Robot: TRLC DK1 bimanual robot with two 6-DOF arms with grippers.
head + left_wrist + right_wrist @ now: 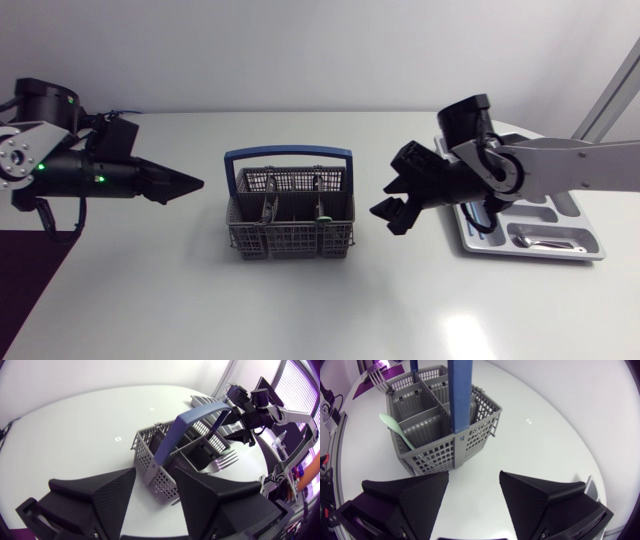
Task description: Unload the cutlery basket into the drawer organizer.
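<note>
Your cutlery basket [290,212], grey mesh with a blue carry handle, stands upright near the middle of the white table [320,310], with your two arms facing it from either side. Your left gripper [175,185] hangs just beside the basket's left end, and the left wrist view shows its wedge fingers [107,495] parted with nothing between them. Your right gripper [390,205] hovers off the basket's right end, its fingers spread wide and also empty. The right wrist view shows the basket straight ahead of it, the handle rising over the divided compartments. A pale green utensil [395,427] leans in one compartment, and a fork's tines [224,461] poke out past the rim. The grey drawer organizer [575,235] lies flat at the table's right edge, partly under your right arm and well apart from the basket, with a metal spoon [540,240] lying in its front slot. The tabletop is plain and matte, with a soft patch of glare [460,325] near the front
</note>
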